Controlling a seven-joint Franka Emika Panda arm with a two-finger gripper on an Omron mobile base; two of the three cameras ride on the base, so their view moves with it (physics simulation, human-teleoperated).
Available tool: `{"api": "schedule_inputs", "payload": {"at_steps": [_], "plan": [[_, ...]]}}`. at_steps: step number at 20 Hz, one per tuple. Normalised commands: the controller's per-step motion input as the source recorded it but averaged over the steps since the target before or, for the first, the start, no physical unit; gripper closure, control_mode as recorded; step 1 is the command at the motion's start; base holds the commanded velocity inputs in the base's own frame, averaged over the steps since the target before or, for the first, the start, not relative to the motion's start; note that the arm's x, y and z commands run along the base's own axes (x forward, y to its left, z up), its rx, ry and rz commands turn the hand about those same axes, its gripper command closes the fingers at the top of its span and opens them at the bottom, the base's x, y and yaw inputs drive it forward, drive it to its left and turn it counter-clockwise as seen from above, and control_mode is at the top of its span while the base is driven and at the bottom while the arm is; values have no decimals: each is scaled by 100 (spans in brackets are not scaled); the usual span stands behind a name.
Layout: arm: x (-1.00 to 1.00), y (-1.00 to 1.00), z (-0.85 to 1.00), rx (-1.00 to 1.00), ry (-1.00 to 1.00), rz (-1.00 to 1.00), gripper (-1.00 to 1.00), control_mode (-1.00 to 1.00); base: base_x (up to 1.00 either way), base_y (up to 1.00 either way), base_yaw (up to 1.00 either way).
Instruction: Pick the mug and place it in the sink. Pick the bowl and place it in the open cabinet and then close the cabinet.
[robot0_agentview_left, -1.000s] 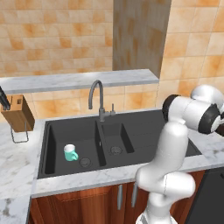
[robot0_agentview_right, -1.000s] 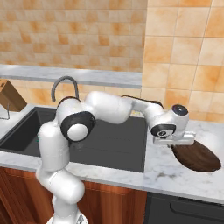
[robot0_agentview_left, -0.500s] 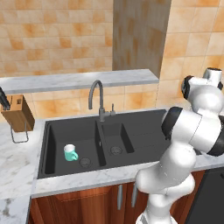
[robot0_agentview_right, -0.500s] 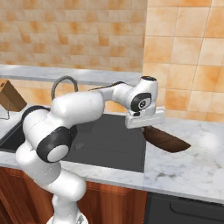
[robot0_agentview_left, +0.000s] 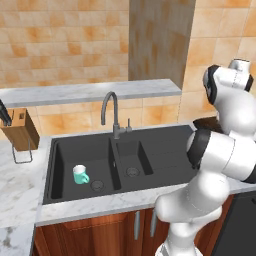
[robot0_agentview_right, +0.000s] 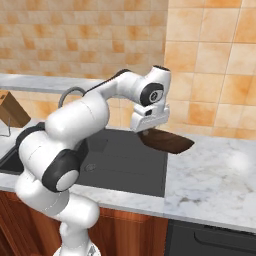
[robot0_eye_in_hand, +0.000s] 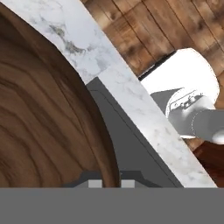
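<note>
Pinching the rim of the bowl (robot0_agentview_right: 167, 141), the end effector (robot0_agentview_right: 148, 131) is carrying it in the air over the right edge of the sink (robot0_agentview_right: 125, 165) and the marble surface (robot0_agentview_right: 215, 175) beside it; its fingers are pressed together on the rim, as the hand view shows the wood-grain wall (robot0_eye_in_hand: 48, 127) running right between them. Doing this step well is probably a matter of lifting steadily toward the cabinet and keeping the wrist from rolling, since a grip on one edge is leaving the far side hanging free. The bowl is riding nearly level, mouth up, tipped slightly, reaching away from the fingers to the right. The mug (robot0_agentview_left: 79, 174) is sitting upright in the left basin.
</note>
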Motion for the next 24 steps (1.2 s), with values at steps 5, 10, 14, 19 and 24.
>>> {"api": "schedule_inputs", "payload": {"at_steps": [5, 10, 14, 19, 24], "plan": [[-2, 28, 19, -5, -34, 29, 100, -100, 0, 0, 0], [-15, 41, 1, -1, -37, 19, 100, -100, 0, 0, 0], [-7, 43, 5, 0, -27, 18, 100, -100, 0, 0, 0], [-14, 8, 31, -2, -12, 6, 100, -100, 0, 0, 0], [-41, 4, 17, 0, 0, 0, 100, -100, 0, 0, 0]]}}
